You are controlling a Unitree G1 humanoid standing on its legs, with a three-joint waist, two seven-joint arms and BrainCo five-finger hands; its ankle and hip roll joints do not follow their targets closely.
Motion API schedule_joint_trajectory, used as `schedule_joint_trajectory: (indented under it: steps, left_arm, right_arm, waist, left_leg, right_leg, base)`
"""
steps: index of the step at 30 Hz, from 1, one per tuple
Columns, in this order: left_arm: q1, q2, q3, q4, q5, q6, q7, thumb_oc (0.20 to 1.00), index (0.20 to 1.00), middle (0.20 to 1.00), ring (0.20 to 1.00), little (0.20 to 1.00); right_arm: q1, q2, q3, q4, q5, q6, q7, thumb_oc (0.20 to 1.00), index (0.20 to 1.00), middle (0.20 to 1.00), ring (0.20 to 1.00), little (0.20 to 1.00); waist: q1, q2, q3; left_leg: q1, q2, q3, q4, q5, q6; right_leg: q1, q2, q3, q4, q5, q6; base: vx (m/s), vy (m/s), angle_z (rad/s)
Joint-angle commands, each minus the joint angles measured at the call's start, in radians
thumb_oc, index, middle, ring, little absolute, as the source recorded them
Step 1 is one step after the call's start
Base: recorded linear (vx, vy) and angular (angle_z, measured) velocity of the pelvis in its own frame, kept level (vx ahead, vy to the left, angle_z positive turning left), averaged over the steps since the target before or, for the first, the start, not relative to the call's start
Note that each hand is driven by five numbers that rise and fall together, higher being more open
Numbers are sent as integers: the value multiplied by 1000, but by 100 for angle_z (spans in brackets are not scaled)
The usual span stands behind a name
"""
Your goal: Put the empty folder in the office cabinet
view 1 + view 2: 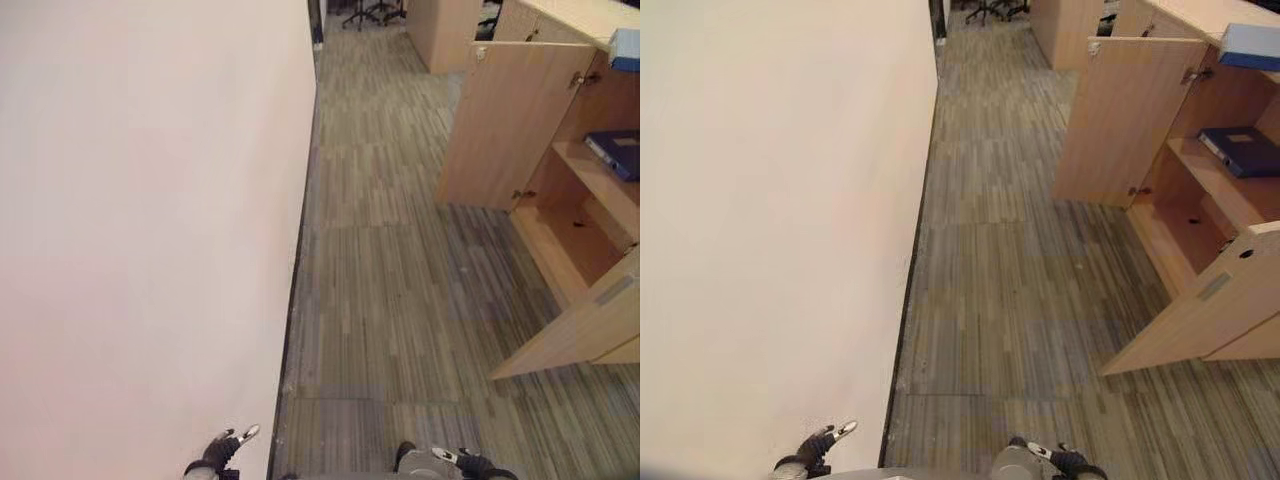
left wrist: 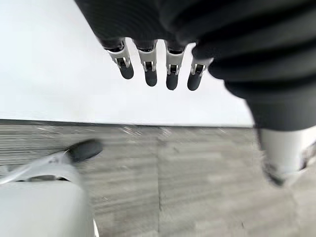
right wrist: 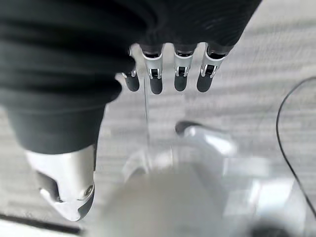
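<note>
The wooden office cabinet (image 1: 590,215) stands at the right with both doors swung open. On its middle shelf lies a dark blue folder (image 1: 1240,150). A light blue item (image 1: 1250,45) rests on the cabinet's top. My left hand (image 1: 225,450) hangs low by the wall and my right hand (image 1: 460,460) hangs low over the carpet, both far from the cabinet. In the wrist views the left hand's fingers (image 2: 148,64) and the right hand's fingers (image 3: 180,74) are straight and hold nothing.
A white wall (image 1: 150,230) runs along the whole left side. The far cabinet door (image 1: 505,120) and the near one (image 1: 580,330) jut out over the striped carpet (image 1: 390,280). Office chairs (image 1: 370,12) and another wooden unit (image 1: 440,30) stand at the back.
</note>
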Motion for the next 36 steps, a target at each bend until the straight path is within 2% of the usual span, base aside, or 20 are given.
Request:
schedule_joint_trajectory:
  steps: [1,5,6,7,8,11,14,16,18,19,20,21,22,23,24,25,26,27,31,36]
  left_arm:
    - [-35,49,33,37,58,-11,0,1000,1000,1000,1000,1000]
    - [-24,40,30,42,78,-10,-5,1000,1000,1000,1000,1000]
    - [-18,32,28,39,75,-8,-7,1000,1000,1000,1000,1000]
    - [-19,31,28,39,74,-8,-6,1000,1000,1000,1000,1000]
    - [-20,29,25,40,76,-8,-7,1000,1000,1000,1000,1000]
    - [-28,16,11,26,63,-9,-8,1000,1000,1000,1000,1000]
    - [-35,8,-4,11,48,-12,-9,1000,1000,1000,1000,1000]
    - [-37,6,-3,5,28,-11,-9,1000,1000,1000,1000,1000]
    - [-33,8,2,-3,13,-9,-9,1000,1000,1000,1000,1000]
    - [-28,13,5,-14,3,-8,0,1000,1000,1000,1000,1000]
    - [-25,17,8,-13,-1,-9,2,1000,1000,1000,1000,1000]
    - [-19,17,13,-9,-5,-10,3,1000,1000,1000,1000,1000]
    - [-13,16,17,-7,-11,-9,4,1000,1000,1000,1000,1000]
    - [-7,19,20,-4,-16,-10,4,1000,1000,1000,1000,1000]
    - [4,29,31,7,-19,-16,8,1000,1000,1000,1000,1000]
    - [4,29,31,7,-19,-16,8,1000,1000,1000,1000,1000]
    - [0,30,34,8,-34,-21,12,1000,1000,1000,1000,1000]
    - [-1,30,37,9,-36,-22,14,1000,1000,1000,1000,1000]
    - [10,25,52,9,-37,-25,14,1000,1000,1000,1000,1000]
    - [24,21,65,22,-36,-22,11,1000,1000,1000,1000,1000]
  right_arm:
    - [-21,49,-1,25,27,10,4,1000,1000,1000,1000,1000]
    - [0,43,-4,29,18,12,11,1000,1000,1000,1000,1000]
    - [8,37,-6,32,13,13,13,1000,1000,1000,1000,1000]
    - [7,36,-6,31,13,13,14,1000,1000,1000,1000,1000]
    - [5,32,-4,34,10,12,16,1000,1000,1000,1000,1000]
    - [6,18,-10,37,16,8,17,1000,1000,1000,1000,1000]
    - [6,11,-5,38,25,5,13,1000,1000,1000,1000,1000]
    - [4,9,5,44,29,4,12,1000,1000,1000,1000,1000]
    - [2,7,14,45,29,5,8,1000,1000,1000,1000,1000]
    - [-7,-4,23,46,29,6,0,1000,1000,1000,1000,1000]
    - [-9,-8,26,50,29,8,-2,1000,1000,1000,1000,1000]
    - [-8,-10,27,52,30,10,-3,1000,1000,1000,1000,1000]
    - [-8,-11,29,53,30,10,-4,1000,1000,1000,1000,1000]
    - [-9,-10,32,52,29,8,-5,1000,1000,1000,1000,1000]
    - [-15,-11,42,50,12,1,0,1000,1000,1000,1000,1000]
    - [-15,-11,42,50,12,1,0,1000,1000,1000,1000,1000]
    - [-21,-16,43,45,8,-6,-4,1000,1000,1000,1000,1000]
    - [-20,-17,42,45,3,-8,-6,1000,1000,1000,1000,1000]
    - [-20,-22,33,51,-18,-9,-6,1000,1000,1000,1000,1000]
    - [-14,-2,33,72,-44,1,6,1000,1000,1000,1000,1000]
  waist:
    - [-44,-69,50]
    - [-47,-78,31]
    - [-48,-66,19]
    - [-49,-73,20]
    - [-52,-61,16]
    - [-69,-56,8]
    - [-83,-51,-3]
    - [-82,-55,-5]
    - [-71,-69,4]
    - [-34,-95,46]
    - [-24,-105,57]
    - [-12,-116,62]
    - [-1,-107,69]
    - [13,-115,73]
    - [42,-126,74]
    - [42,-126,75]
    - [52,-107,76]
    - [51,-100,74]
    - [60,-74,67]
    - [89,-50,11]
  left_leg:
    - [49,-125,-39,-94,-80,49]
    - [93,-144,-48,-84,-117,56]
    - [132,-133,-50,-90,-150,55]
    - [125,-140,-45,-89,-140,57]
    - [142,-128,-49,-94,-155,54]
    - [147,-102,-47,-53,-180,37]
    - [135,-46,-39,55,-190,-4]
    - [92,-4,-27,194,-141,-41]
    - [12,48,-25,418,-51,-65]
    - [-108,86,-64,767,74,-71]
    - [-151,108,-59,810,88,-65]
    - [-202,128,-48,819,73,-48]
    - [-234,147,-63,814,40,-49]
    - [-274,144,-73,770,26,-36]
    - [-341,108,-114,444,74,-21]
    - [-340,108,-114,443,74,-20]
    - [-325,129,-139,160,153,-50]
    - [-332,139,-140,87,182,-64]
    - [-333,164,-90,-81,207,-86]
    - [-306,133,-129,-82,234,-89]
  right_leg:
    - [-148,-9,132,-255,137,120]
    - [-121,-16,103,-257,161,119]
    - [-103,-16,72,-235,159,126]
    - [-109,-24,68,-233,168,120]
    - [-106,-15,65,-221,154,124]
    - [-120,-2,65,-176,139,100]
    - [-101,36,65,-147,87,65]
    - [-62,72,61,-157,54,34]
    - [-12,109,70,-166,13,-8]
    - [67,152,82,-178,-24,-66]
    - [89,161,88,-183,-36,-77]
    - [113,163,96,-188,-46,-83]
    - [142,180,108,-191,-65,-82]
    - [162,181,125,-197,-72,-80]
    - [181,163,157,-208,-77,-62]
    - [181,163,157,-208,-77,-62]
    - [206,168,172,-208,-100,-51]
    - [214,171,173,-204,-113,-49]
    - [285,170,205,-168,-186,-43]
    - [342,144,258,-143,-233,-19]
  base:
    - [214,-57,5]
    - [285,-75,9]
    - [306,-105,25]
    - [339,-110,39]
    - [157,-111,33]
    - [295,-187,5]
    - [318,-264,7]
    - [272,-311,1]
    - [324,-450,-13]
    - [344,-516,-50]
    - [350,-473,-66]
    - [255,-194,-78]
    - [266,-135,-55]
    - [383,-67,-59]
    - [267,-30,-38]
    - [391,65,-70]
    - [305,78,-74]
    - [411,104,-75]
    - [407,108,-51]
    - [479,202,-45]
